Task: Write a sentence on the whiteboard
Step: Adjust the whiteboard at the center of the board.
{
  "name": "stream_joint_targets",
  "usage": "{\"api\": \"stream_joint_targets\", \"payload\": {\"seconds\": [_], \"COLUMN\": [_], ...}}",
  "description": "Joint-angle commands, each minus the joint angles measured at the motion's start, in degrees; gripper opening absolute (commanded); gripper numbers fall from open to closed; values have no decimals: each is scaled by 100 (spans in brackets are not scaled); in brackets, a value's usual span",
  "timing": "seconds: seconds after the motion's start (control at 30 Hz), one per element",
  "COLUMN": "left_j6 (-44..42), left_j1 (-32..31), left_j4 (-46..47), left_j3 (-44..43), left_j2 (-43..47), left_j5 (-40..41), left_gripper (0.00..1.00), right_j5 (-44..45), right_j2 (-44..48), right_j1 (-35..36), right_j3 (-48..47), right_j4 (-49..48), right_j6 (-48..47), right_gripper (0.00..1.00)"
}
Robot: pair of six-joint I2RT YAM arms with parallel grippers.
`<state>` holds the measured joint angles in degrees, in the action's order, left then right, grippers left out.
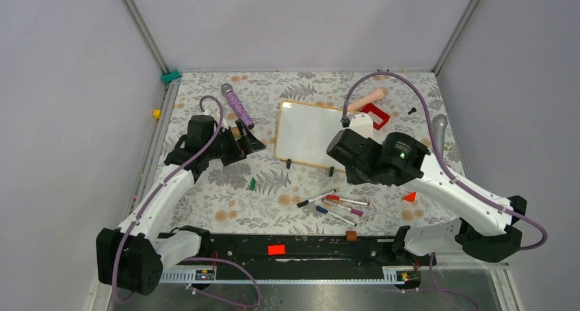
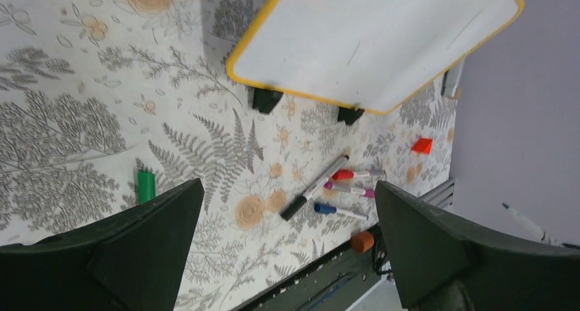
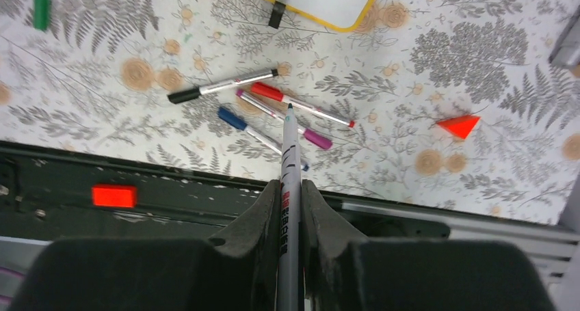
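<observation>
We see the right gripper (image 3: 290,185) clamped on a marker (image 3: 290,137), and the left gripper (image 2: 288,188) with jaws wide apart. The whiteboard (image 1: 311,134) sits upper centre in the top view, with loose markers (image 1: 336,205) below it.

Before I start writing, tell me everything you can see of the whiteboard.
The whiteboard is a small white rectangle with rounded corners in a thin yellowish-tan frame, wood by the look. Its surface is blank apart from faint smudges. Two black clip feet grip its near edge. It sits skewed on the floral cloth, mid-table. The open left pincer and the right pincer, shut on a marker, both stand clear of it.
</observation>
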<state>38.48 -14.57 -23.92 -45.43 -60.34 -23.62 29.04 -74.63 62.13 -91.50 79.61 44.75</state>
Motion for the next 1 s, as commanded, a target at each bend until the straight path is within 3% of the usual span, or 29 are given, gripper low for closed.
{"api": "stream_joint_targets", "payload": {"seconds": [0.0,0.13,0.27,0.4,0.5,0.57,0.7,0.83,0.97], "left_j6": [81,-21,-502,-575,-431,-69,603,174,-355], "left_j1": [366,464,473,605,776,1077,1449,1449,1314], "left_j4": [761,863,987,937,851,1284,2780,2799,2862], "left_j3": [-365,-617,-730,-966,-1161,-941,-405,-726,-1035], "left_j2": [-304,-343,-314,-344,-554,-754,-1213,-1791,-2519], "left_j5": [-488,-235,222,856,992,442,-749,-1076,-1559], "left_gripper": [99,99,99,99,99,99,99,99,98], "right_j5": [63,194,46,78,861,1110,671,359,348], "right_j2": [458,1117,1450,1326,1244,1116,882,561,-93], "right_j1": [-12,-103,-690,-1492,-1591,-1823,-2567,-2836,-2953], "right_j3": [438,916,1221,1146,1143,1135,1110,1108,994], "right_j4": [-408,-975,-1205,-584,-213,76,99,-344,-191], "right_j6": [-974,-961,-881,-289,110,233,73,-44,124], "right_gripper": [0,0,0,0,0,0,0,0,0]}}
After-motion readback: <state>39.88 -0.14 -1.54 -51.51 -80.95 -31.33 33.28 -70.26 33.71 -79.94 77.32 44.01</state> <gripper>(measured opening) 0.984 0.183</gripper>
